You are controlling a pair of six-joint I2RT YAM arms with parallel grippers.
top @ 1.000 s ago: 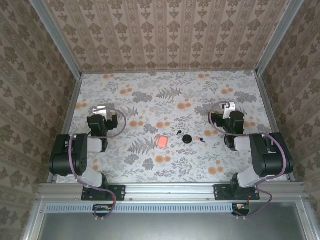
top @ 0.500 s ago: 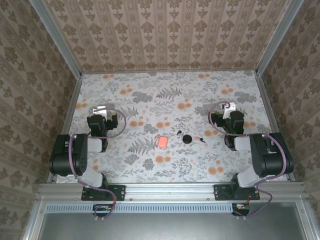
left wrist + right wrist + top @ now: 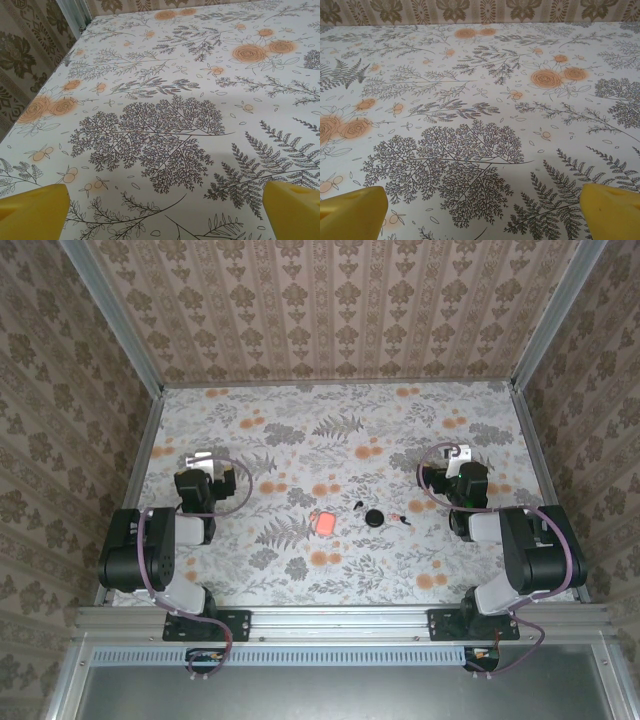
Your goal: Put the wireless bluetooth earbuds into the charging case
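Desk point(image 3: 330, 430) under a white cloth printed with grey ferns, leafy sprays and orange roses, flat and smooth from edge to edge. Near the middle, slightly right of centre, a small round black disc point(image 3: 375, 517). Lies flat on the print. On three sides, walls point(image 3: 340, 310) papered in beige with brown damask stripes. Silver metal posts point(image 3: 112, 318) at the far corners. Along the near edge, a silver metal rail point(image 3: 340, 621), then a grey panel point(image 3: 330, 695) nearer the camera.

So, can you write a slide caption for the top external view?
Left gripper and right gripper open at the sides; charging case, two earbuds, black disc lie between them.
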